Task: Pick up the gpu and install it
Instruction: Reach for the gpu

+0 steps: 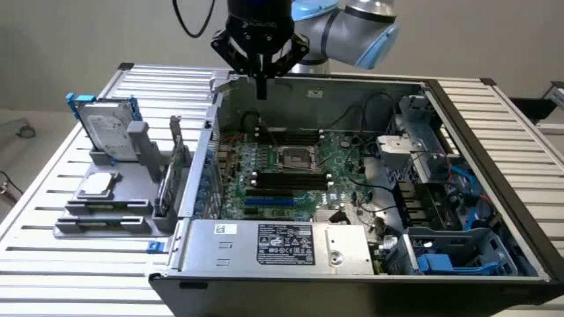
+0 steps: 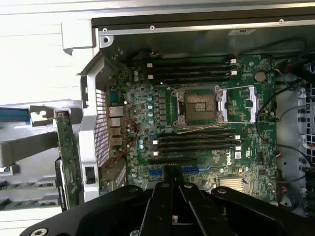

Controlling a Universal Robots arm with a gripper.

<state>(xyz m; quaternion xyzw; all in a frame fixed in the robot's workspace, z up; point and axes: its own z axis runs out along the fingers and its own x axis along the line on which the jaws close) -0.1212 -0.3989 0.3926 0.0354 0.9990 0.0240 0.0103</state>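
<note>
Green DELL motherboard [image 2: 211, 156], gpu [image 2: 68, 157] nearby

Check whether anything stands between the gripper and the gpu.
The case wall does. The gpu stands upright in the grey holder outside the case, its top edge exposed. The gripper hangs shut and empty above the case, higher than the card.

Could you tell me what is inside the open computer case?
A green motherboard with an empty processor socket, and cables. The labelled power supply covers the board's near edge. The gpu stands outside, in the grey holder.
</note>
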